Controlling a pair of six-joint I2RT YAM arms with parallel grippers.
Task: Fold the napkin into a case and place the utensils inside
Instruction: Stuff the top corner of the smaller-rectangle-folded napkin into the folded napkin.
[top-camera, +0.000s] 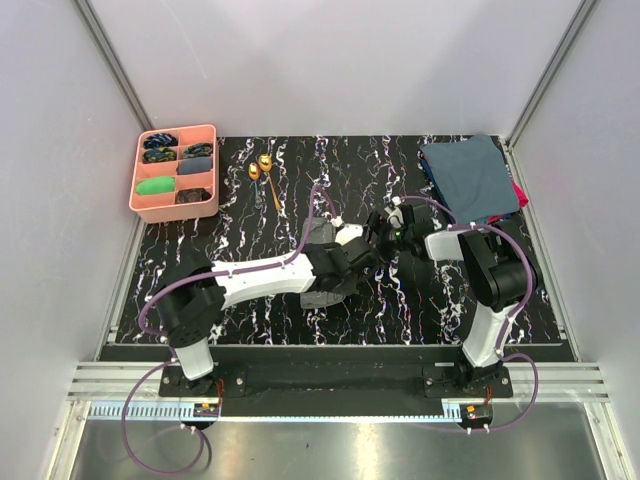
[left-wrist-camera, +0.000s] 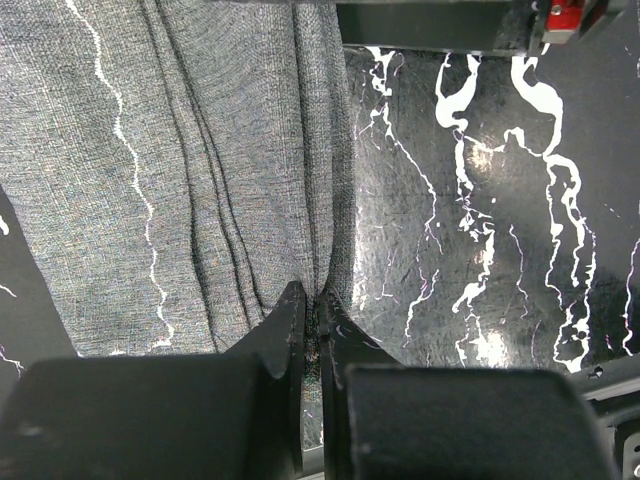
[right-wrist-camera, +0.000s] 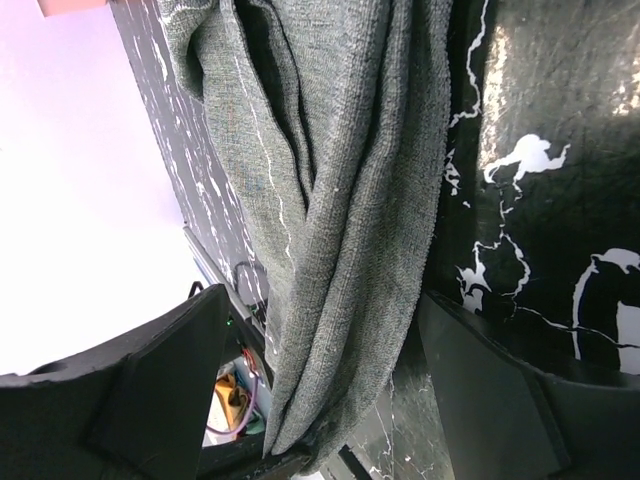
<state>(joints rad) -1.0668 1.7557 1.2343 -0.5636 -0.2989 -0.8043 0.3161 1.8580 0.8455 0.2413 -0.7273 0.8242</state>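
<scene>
From above, the two arms met near the middle of the black marbled surface (top-camera: 250, 330), the left tool (top-camera: 366, 244) and the right tool (top-camera: 388, 223) close together, with the right one at about 1 o'clock from the left. The grey napkin (top-camera: 319, 235) lay bunched under and beside the left arm, only patches of it showing. The two gold utensils (top-camera: 263, 166) lay side by side on the surface at 11 o'clock from the tools, well apart from them. A pink tray (top-camera: 172, 209) sat at the 10 o'clock corner, and a stack of blue-teal cloths (top-camera: 468, 176) sat at the 2 o'clock corner. In the left wrist view, the left tool (left-wrist-camera: 310, 312) was pinched together on a gathered fold of the napkin (left-wrist-camera: 190, 150), whose creases ran up toward 12 o'clock while bare surface showed at 3 o'clock. In the right wrist view, the right tool (right-wrist-camera: 325, 400) stood with its jaws wide apart, and the napkin (right-wrist-camera: 340, 200) hung as a rumpled band between them, nearer the 3 o'clock finger.
</scene>
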